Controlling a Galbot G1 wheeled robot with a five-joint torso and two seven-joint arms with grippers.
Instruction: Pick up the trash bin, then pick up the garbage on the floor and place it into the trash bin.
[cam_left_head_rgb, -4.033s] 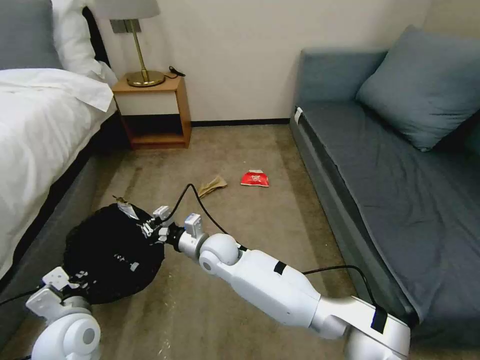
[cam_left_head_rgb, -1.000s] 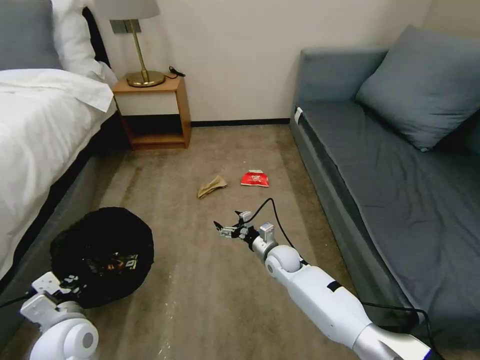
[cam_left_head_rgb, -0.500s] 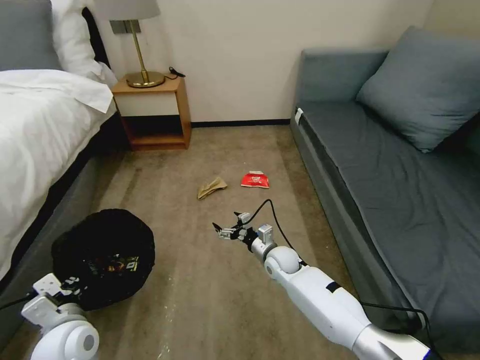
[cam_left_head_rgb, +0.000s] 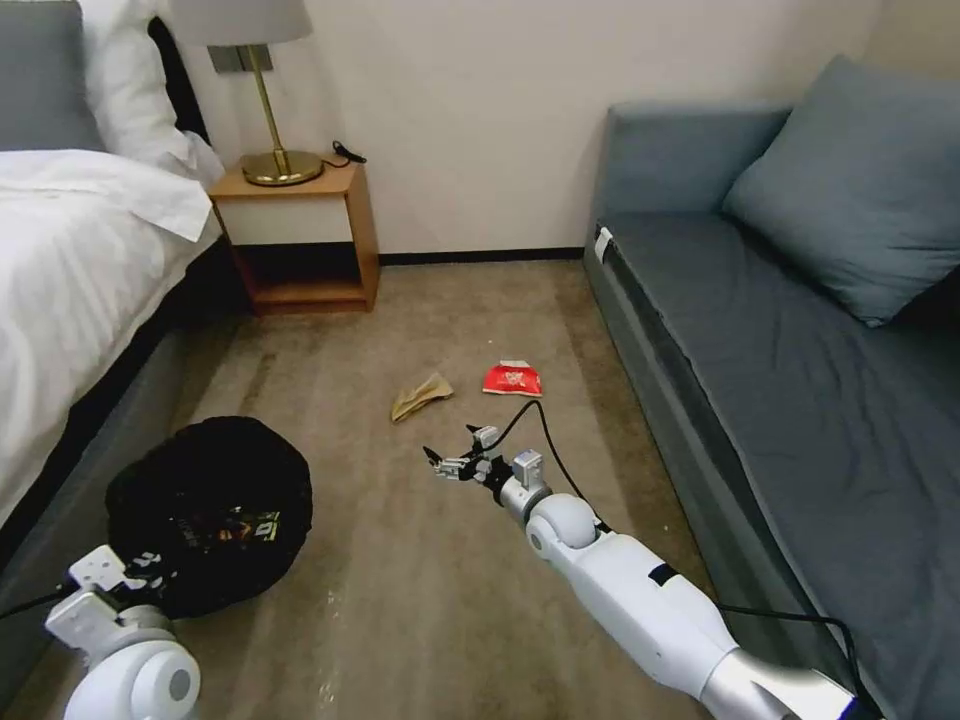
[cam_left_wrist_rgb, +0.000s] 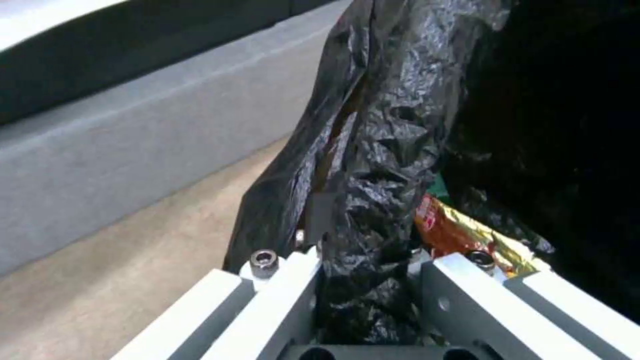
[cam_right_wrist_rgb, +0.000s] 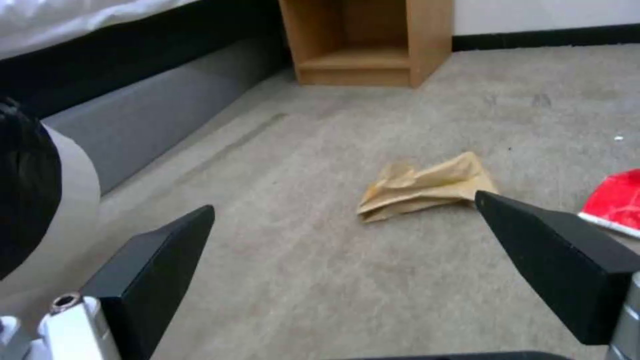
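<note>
Trash bin (cam_left_head_rgb: 210, 515), round and black with its crinkly bag liner, is held up off the carpet beside the bed (cam_left_head_rgb: 70, 270); the left hand (cam_left_head_rgb: 140, 572) is clamped on the near rim, its fingers (cam_left_wrist_rgb: 280, 295) pinching a fold of the liner. Inside the bin lie a yellow-and-dark wrapper (cam_left_head_rgb: 235, 527) and a glimpse of something green (cam_left_wrist_rgb: 439, 186). Beyond the bin, toward the nightstand (cam_left_head_rgb: 295, 235), a crumpled brown paper bag (cam_left_head_rgb: 420, 396) lies flat on the carpet, its long axis running from the bin's side toward the sofa (cam_left_head_rgb: 800, 380). Just past the bag on the sofa side lies a red snack packet (cam_left_head_rgb: 512, 379), also flat. The right hand (cam_left_head_rgb: 450, 464) hovers above the carpet between bin and sofa, fingers (cam_right_wrist_rgb: 553, 260) spread wide and empty, pointing at the paper bag.
</note>
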